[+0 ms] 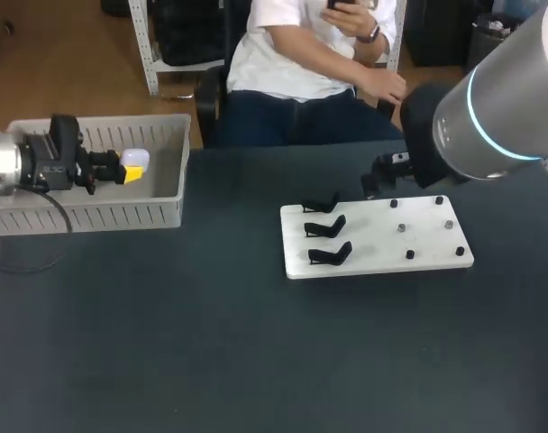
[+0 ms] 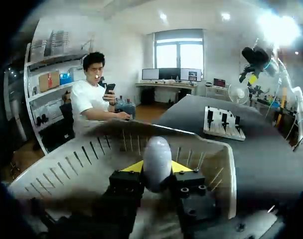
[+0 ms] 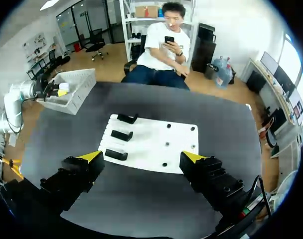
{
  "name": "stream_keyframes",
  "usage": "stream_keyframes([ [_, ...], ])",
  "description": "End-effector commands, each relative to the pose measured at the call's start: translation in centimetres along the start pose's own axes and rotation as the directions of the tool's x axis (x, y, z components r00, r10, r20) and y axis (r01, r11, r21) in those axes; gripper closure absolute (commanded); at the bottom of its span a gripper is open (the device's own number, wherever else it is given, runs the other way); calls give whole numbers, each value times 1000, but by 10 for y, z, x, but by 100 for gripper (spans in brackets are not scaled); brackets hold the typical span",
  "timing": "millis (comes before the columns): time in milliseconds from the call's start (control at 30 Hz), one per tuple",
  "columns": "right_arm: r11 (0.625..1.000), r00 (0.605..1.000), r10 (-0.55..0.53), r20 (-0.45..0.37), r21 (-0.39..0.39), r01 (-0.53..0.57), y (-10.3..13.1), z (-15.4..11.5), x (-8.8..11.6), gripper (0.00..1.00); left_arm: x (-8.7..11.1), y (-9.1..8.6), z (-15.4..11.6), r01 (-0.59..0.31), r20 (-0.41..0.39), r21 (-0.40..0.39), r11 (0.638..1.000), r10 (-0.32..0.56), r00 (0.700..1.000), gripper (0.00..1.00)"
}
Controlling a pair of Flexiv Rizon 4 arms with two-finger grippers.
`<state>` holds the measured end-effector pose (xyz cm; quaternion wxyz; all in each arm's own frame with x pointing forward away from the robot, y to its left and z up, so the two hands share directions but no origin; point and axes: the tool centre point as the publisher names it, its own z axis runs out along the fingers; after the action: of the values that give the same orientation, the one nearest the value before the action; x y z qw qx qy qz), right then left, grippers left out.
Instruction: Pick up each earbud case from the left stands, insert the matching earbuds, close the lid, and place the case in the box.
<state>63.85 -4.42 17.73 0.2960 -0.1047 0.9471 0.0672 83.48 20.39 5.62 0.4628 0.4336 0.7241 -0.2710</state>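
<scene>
My left gripper point(image 2: 157, 172) is shut on a white earbud case point(image 2: 157, 160) with its lid closed. It holds the case point(image 1: 135, 163) above the inside of the grey slotted box point(image 1: 170, 194) at the table's far left. A white board point(image 1: 373, 236) lies right of the middle, with three black stands point(image 1: 326, 226) along its left side and nothing on them. My right gripper point(image 3: 142, 158) hangs open high above the board point(image 3: 151, 142), its fingers wide apart and nothing between them. In the head view the right arm point(image 1: 490, 117) hides most of that gripper.
Small black and metal pegs point(image 1: 409, 227) dot the right half of the board. The box's right wall point(image 2: 226, 164) lies just ahead of the left fingers. Dark tabletop point(image 1: 211, 343) stretches in front of the board and the box.
</scene>
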Motion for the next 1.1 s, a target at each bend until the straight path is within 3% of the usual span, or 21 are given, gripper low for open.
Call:
stream_keyframes([
  [33, 1000, 997, 7, 71, -2, -7, 2, 2, 4, 0, 7, 11, 9, 13, 4, 52, 999, -13, 1000, 100],
  [67, 1000, 997, 8, 71, -4, -8, 2, 2, 4, 0, 7, 11, 9, 14, 7, 54, 998, -15, 1000, 100],
  [133, 1000, 997, 15, 73, -11, -14, 2, 1, 4, 0, 7, 10, 7, 22, 6, 55, 998, -22, 1000, 25],
  [167, 1000, 997, 17, 73, -15, -16, 2, 1, 4, 0, 5, 9, 6, 20, 10, 56, 998, -21, 1000, 0],
  [300, 999, 997, 25, 68, -41, -22, 3, 0, 5, 0, -3, 5, 0, 12, 25, 53, 999, -14, 1000, 0],
  [467, 995, 998, -9, 65, -99, 15, 5, -1, 7, 0, -17, -14, -5, 25, 20, 47, 999, -25, 999, 0],
  [767, 979, 993, -92, 72, -175, 104, 3, -5, 13, 0, -46, -75, 0, 27, 8, 72, 997, -28, 1000, 0],
  [900, 965, 991, -128, 36, -225, 133, -1, -6, 21, 0, -53, -96, -1, 55, -7, 85, 995, -55, 998, 0],
  [1100, 964, 991, -130, 23, -231, 131, -2, -6, 22, 0, -62, -135, 5, 83, -12, 113, 990, -83, 997, 0],
])
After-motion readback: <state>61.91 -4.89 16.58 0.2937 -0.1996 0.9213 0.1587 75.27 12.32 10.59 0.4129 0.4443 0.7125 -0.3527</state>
